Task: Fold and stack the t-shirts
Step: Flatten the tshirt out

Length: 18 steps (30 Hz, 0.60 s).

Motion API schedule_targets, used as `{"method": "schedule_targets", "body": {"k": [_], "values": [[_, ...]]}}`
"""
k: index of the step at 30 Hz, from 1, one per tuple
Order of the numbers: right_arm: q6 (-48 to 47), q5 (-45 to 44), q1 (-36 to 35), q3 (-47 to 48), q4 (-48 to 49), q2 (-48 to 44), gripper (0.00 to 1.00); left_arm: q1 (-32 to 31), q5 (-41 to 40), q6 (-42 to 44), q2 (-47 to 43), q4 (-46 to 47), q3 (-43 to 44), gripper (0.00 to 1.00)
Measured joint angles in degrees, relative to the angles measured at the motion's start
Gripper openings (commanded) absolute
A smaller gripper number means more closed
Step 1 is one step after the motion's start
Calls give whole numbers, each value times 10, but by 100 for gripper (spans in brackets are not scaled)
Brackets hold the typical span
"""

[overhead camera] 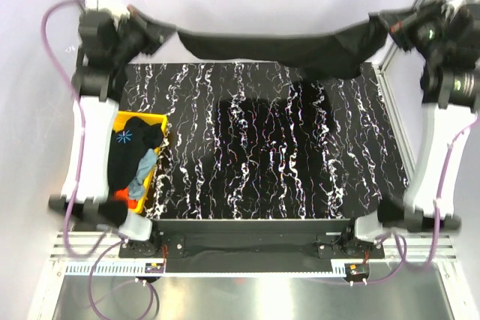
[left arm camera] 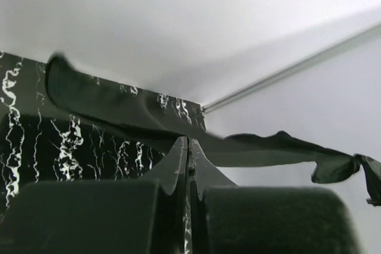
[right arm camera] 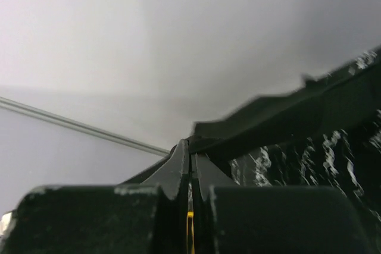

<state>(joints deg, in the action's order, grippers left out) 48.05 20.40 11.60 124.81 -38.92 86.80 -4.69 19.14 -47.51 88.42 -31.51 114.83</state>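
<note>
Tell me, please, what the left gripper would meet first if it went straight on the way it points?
The left gripper is shut on the black shirt, stretched across its tips; beyond that, probably the pale wall, though depth is unclear.

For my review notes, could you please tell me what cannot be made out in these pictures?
- Top view: the black t-shirt hangs bunched between the left claw and right claw; any print is hidden in its folds.
- Top view: the count of piled shirts in the yellow bin is hidden by overlap; the left arm covers one side.
- Right wrist view: blur; the fingers hide how much cloth is pinched.
</note>
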Motion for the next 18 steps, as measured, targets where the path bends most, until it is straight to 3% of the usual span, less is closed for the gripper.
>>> {"method": "schedule_targets", "body": {"k": [3, 8, 11, 14, 18], "values": [[-18, -26, 1, -140, -8, -113, 0, -6, 1, 16, -126, 27, -166, 0], [-19, -52, 1, -447, 18, -293, 0, -27, 1, 36, -246, 50, -402, 0], [-6, -32, 2, -644, 47, -349, 0, -56, -4, 42, -260, 78, -548, 0], [-2, -21, 2, -795, 52, -334, 0, -78, -14, 40, -241, 93, -666, 0], [-6, -36, 2, -867, -5, -355, 0, -94, -36, 37, -218, 89, -764, 0]]}}
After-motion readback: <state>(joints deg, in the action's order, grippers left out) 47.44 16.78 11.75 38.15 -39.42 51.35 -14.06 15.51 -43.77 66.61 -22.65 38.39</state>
